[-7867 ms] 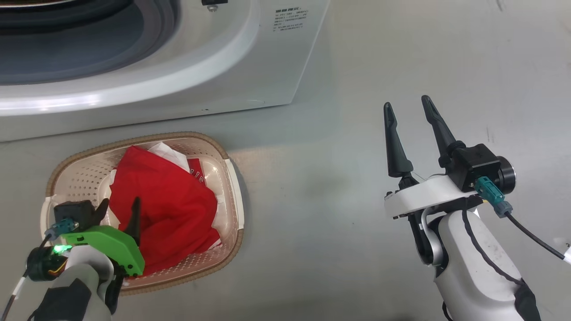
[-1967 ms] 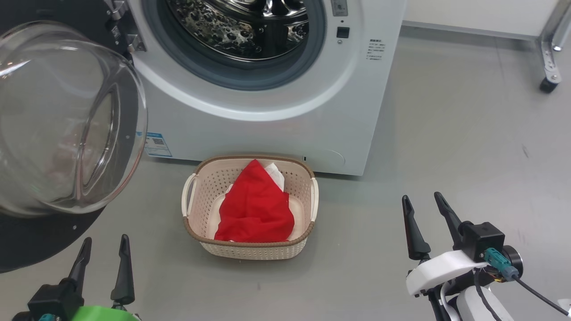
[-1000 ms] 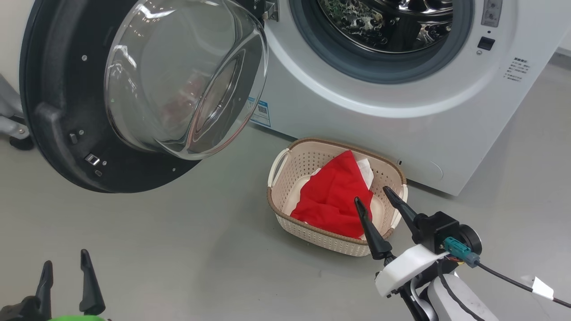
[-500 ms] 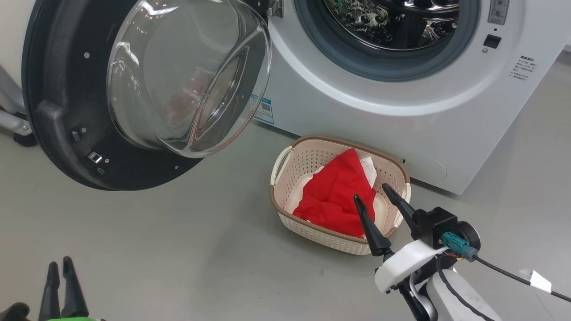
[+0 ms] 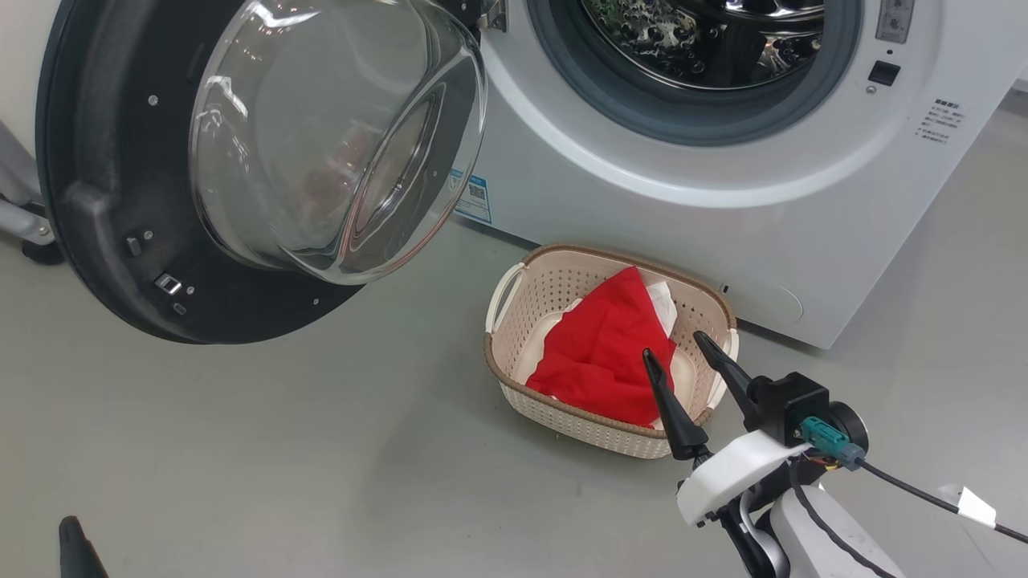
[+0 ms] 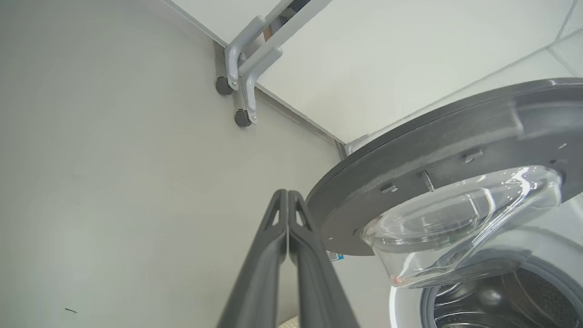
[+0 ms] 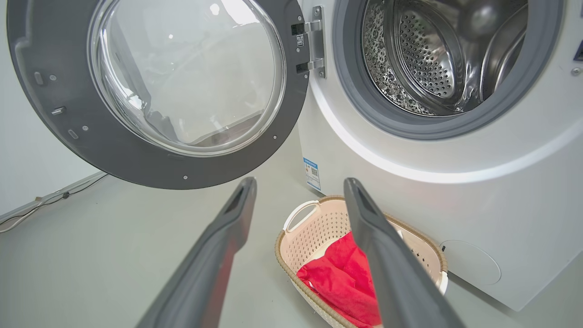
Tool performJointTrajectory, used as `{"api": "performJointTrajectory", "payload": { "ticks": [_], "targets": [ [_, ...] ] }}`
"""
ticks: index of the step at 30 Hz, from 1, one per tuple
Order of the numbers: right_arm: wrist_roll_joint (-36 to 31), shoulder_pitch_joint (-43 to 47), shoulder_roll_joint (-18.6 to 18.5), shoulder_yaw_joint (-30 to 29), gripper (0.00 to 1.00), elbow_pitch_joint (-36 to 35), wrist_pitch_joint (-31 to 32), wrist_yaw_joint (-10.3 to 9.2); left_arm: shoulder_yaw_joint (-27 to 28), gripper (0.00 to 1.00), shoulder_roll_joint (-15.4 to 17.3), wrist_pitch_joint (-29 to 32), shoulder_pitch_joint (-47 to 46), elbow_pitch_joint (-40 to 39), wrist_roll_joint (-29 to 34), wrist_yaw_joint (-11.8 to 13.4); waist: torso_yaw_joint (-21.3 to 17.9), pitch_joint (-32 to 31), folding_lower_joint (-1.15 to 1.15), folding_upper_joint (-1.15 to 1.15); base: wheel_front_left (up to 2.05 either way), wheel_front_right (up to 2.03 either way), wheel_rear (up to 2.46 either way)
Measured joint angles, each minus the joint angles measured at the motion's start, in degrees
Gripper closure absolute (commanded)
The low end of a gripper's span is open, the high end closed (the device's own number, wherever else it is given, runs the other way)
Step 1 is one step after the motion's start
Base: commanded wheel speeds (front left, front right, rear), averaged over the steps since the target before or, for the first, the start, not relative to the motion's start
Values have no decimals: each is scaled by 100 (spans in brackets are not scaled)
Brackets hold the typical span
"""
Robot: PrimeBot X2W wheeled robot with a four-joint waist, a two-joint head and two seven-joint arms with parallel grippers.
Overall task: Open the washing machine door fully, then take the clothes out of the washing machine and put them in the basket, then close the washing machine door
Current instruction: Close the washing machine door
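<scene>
Clothes in basket stretch peak-first toward washing machine.

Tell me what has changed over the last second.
The left tool has shut its fingers on nothing and sunk lower in the head view. Unchanged: the right tool open near the basket, the clothes lying in the basket, the washing machine door swung open.
</scene>
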Motion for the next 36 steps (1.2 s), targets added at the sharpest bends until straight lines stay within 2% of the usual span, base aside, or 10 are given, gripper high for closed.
{"api": "performJointTrajectory", "payload": {
  "ticks": [5,9,23,29,36],
  "targets": [
    [16,0,-1,-1,0,11,0,-7,179,100,-15,145,-348,65,-613,-47,-11,-7,0,0,0,0,0],
    [42,0,0,-1,0,18,0,-12,425,100,4,389,-646,26,-592,-59,-17,-8,1,0,0,0,0],
    [134,1,-1,23,0,52,0,-58,711,100,894,1363,-1964,294,-1138,-65,-36,61,1,0,0,0,0],
    [132,0,-3,14,0,53,0,-112,726,100,1149,1714,-2599,598,-1360,89,-44,167,1,0,0,0,0],
    [119,-13,-11,18,0,54,0,-156,817,100,1213,1967,-3144,999,-1668,336,-49,298,1,0,0,0,0]
  ]
}}
